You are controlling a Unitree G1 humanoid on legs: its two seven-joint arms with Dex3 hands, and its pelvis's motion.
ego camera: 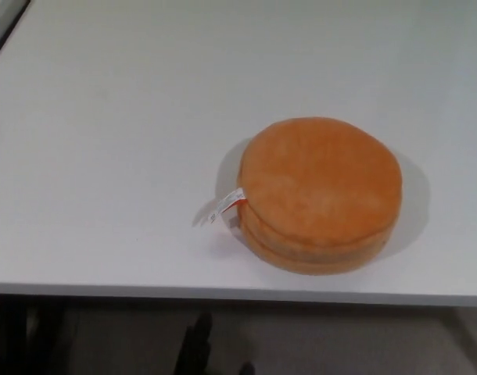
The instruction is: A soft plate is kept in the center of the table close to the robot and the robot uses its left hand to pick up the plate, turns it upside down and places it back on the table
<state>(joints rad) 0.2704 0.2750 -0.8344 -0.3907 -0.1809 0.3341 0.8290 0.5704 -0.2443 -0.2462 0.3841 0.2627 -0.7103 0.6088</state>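
Observation:
The soft plate (320, 192) is a round orange plush disc lying flat on the white table (105, 141), near the front edge and right of centre. Its smooth domed side faces up and a seam runs round its rim. A small white and red tag (232, 203) sticks out from its left side. Only the dark fingertips of my left hand (211, 353) show, below the table's front edge at the bottom of the head view. They are spread apart, hold nothing and are well clear of the plate. My right hand does not show.
The table's front edge (145, 291) runs across the bottom of the picture, with dim floor below it. A dark strip (0, 27) marks the table's far left corner.

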